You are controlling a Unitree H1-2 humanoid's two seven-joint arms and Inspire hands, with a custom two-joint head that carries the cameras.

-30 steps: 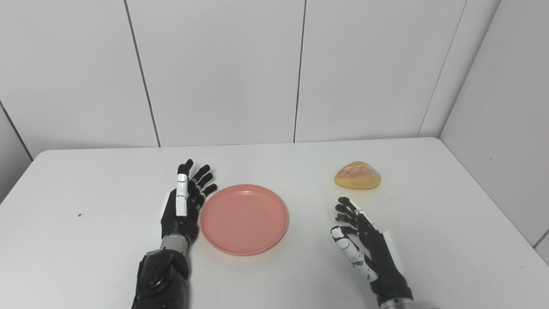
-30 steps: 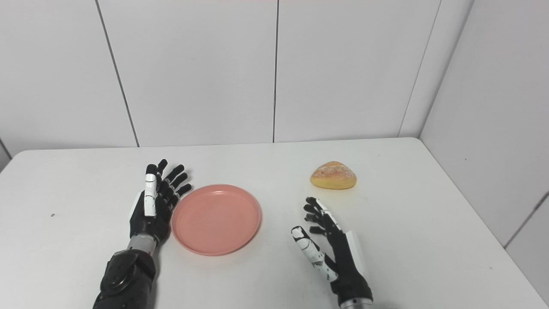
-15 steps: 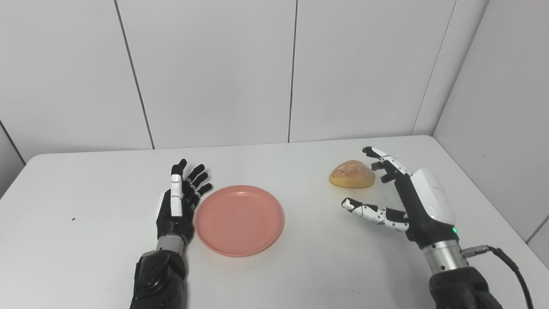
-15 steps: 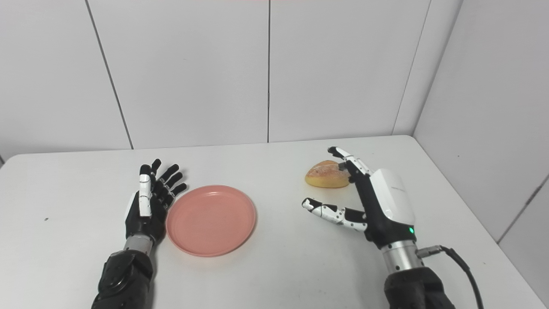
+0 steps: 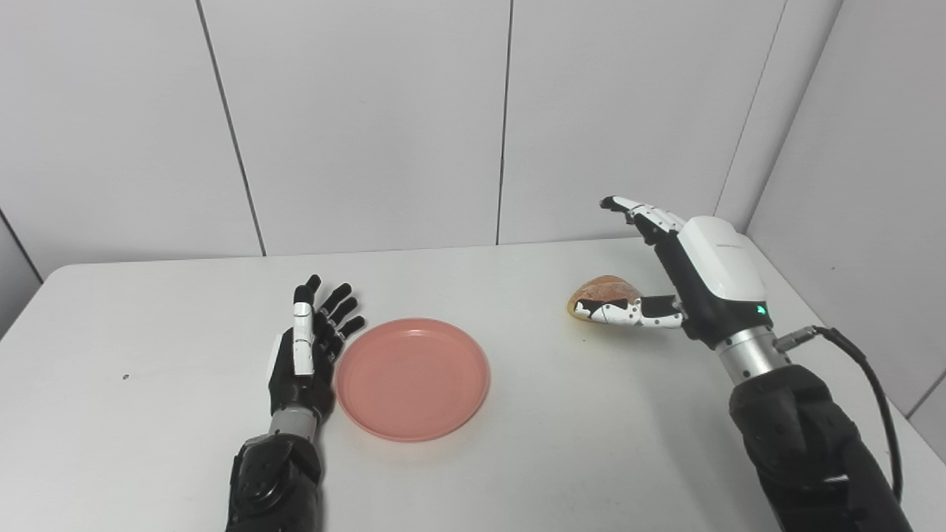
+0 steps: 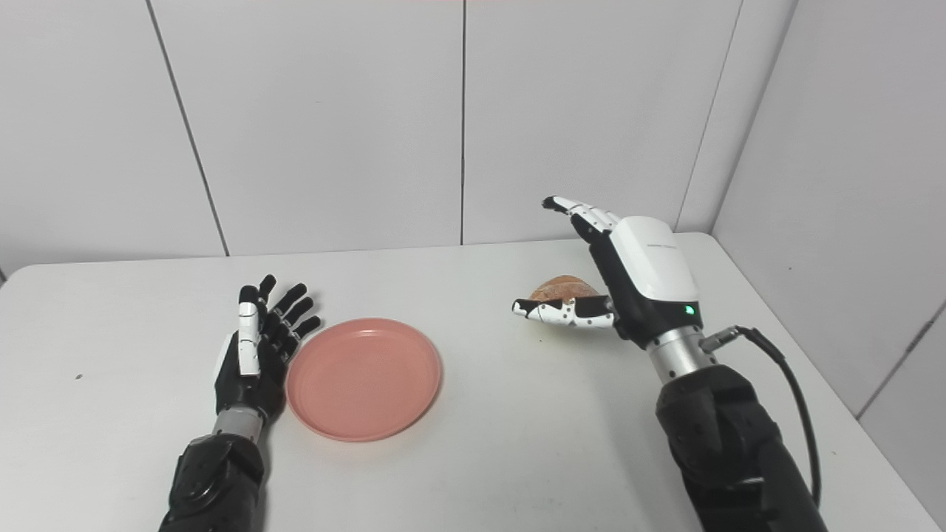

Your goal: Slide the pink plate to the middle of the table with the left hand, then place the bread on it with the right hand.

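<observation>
White table (image 5: 148,443): the right hand (image 5: 695,284), fingers spread and empty, hangs over the bread (image 5: 602,294) lying just beneath and left of its palm, while the left hand (image 5: 303,355) rests open beside the pink plate (image 5: 412,378)

Both hands: black fingers, white segments. Right hand (image 5: 695,277): white back shell, green LED, metal wrist, black cable (image 5: 872,384).

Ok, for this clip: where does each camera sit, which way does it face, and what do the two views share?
Left eye view: on the head, looking down and forward at the table; both arms enter from the bottom edge.
Right eye view: beside it, facing the same way, the scene shifted leftward; both arms show.
Shared: pink plate by the open left hand, open right hand raised over the bread, white wall panels behind.
</observation>
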